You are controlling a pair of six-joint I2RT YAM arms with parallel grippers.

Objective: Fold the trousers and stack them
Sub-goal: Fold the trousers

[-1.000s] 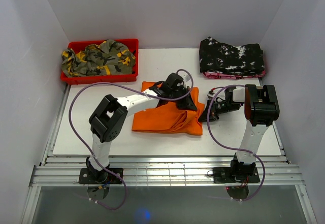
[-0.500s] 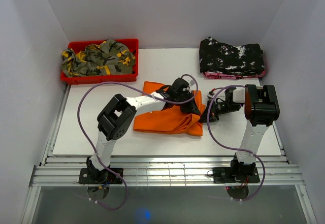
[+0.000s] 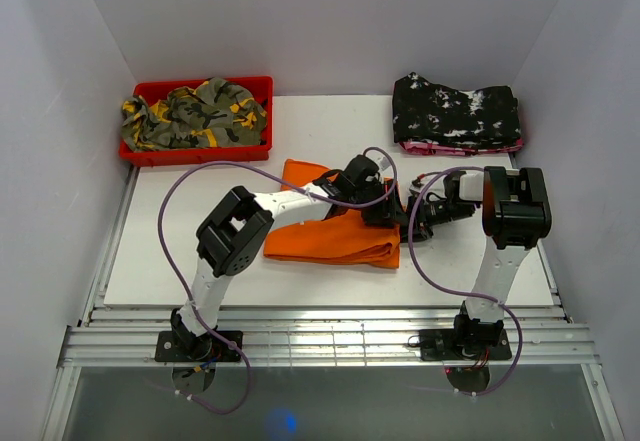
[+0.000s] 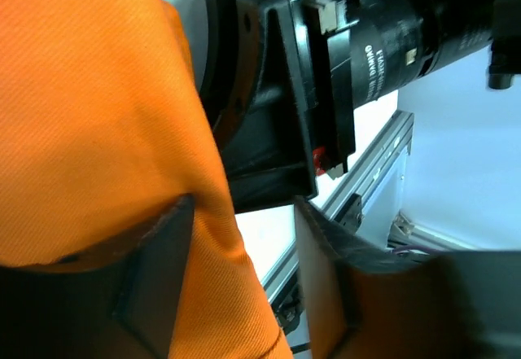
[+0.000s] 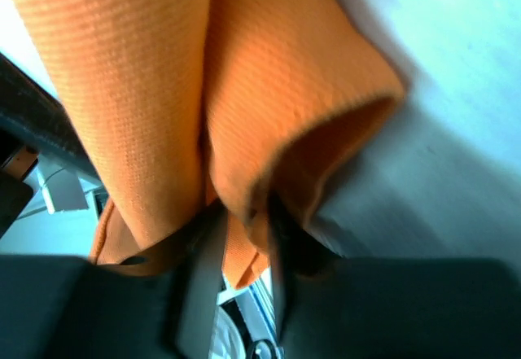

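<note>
The orange trousers [image 3: 322,237] lie folded in the middle of the white table, with their right edge under both grippers. My left gripper [image 3: 391,213] reaches across them to that edge. In the left wrist view its jaws [image 4: 242,212] stand open, with the trousers [image 4: 106,115] draped against the left finger [image 4: 155,273] and bare table in the gap. My right gripper [image 3: 413,224] meets the same edge from the right. Its jaws [image 5: 242,212] stand slightly apart, and a fold of the trousers [image 5: 138,90] hangs loosely between them.
A red bin [image 3: 195,150] at the back left holds a camouflage garment [image 3: 195,113]. A black white-speckled garment [image 3: 455,111] lies folded at the back right. White walls close in the table on three sides. The two grippers are almost touching.
My left gripper carried the lifted fold of trousers to the right, up to the right gripper. Both grippers have gone from shut to open, and the cloth now lies flatter.
</note>
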